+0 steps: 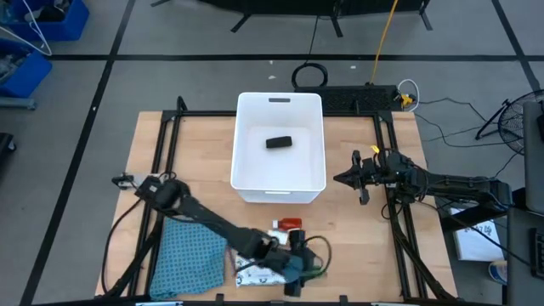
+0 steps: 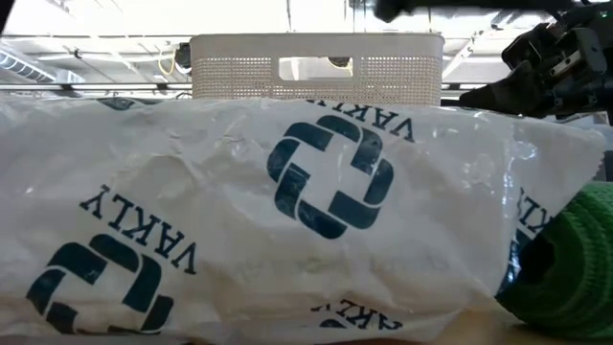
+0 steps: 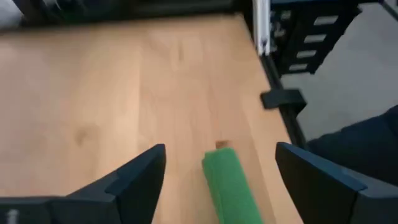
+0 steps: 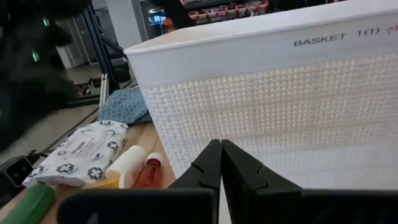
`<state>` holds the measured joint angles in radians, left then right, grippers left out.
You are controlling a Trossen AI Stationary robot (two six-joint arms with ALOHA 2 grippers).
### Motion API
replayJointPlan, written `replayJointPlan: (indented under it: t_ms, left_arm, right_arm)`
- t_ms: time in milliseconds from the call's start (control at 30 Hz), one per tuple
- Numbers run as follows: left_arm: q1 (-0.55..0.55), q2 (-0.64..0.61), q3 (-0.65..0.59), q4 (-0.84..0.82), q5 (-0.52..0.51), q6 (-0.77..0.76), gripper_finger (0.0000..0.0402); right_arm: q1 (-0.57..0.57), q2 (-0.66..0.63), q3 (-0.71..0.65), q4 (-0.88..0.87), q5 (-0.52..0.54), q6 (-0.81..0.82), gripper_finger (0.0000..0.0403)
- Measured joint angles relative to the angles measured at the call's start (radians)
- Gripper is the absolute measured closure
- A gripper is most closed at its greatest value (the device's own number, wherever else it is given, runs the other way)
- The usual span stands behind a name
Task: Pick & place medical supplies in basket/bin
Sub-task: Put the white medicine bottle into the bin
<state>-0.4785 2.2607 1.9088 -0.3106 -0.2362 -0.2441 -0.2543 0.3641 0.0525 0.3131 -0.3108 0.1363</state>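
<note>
The left claw is moving well above the table near its front edge, its fingers spread wide with nothing between them. In the left wrist view a green roll lies on the wood in the gap between the two fingers, apart from both. The step in hand is judged to be the approach to the next item: the claw is still moving and not yet lined up.

A black oblong piece is already seen lying inside the white basket, so part of the task is judged done. Left on the table, just in front of the basket, are an orange-red vial, a small white tube beside it, and a white printed packet next to a teal cloth.

The right claw is parked just beside the basket's right wall, its fingers pressed together and empty.

For the next move, a drop of the left claw is called for, so that the fingers straddle the next item across its narrow width before being closed; then a lift and a carry over the basket rim.
</note>
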Motion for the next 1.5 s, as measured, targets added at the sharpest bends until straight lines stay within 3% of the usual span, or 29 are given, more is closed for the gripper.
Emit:
replayJointPlan:
  t_ms: [267,367,633,900,1033,1500]
  left_arm:
    - [0.089,0.071,0.005,0.022,0.277,-0.119,0.0076]
    - [0.087,0.078,0.005,0.022,0.324,-0.128,0.0076]
    - [0.067,0.058,0.005,-0.041,0.255,-0.023,0.0076]
    - [0.062,-0.067,0.005,-0.526,0.066,-0.017,0.0076]
    - [0.06,-0.083,0.005,-0.683,0.022,-0.017,0.0076]
    - [0.067,-0.081,-0.156,-0.5,0.078,0.186,0.0076]
  right_arm:
    - [0.0,0.0,0.0,0.003,0.002,-0.024,0.0399]
    - [0.0,0.0,0.0,-0.005,0.002,-0.024,0.0399]
    - [0.0,0.0,0.0,-0.009,0.001,0.008,0.0399]
    - [0.0,0.0,0.0,-0.01,0.001,0.001,0.0399]
    - [0.0,0.0,0.0,-0.008,0.001,-0.008,0.0399]
    - [0.0,0.0,0.0,-0.012,0.0,-0.001,0.0399]
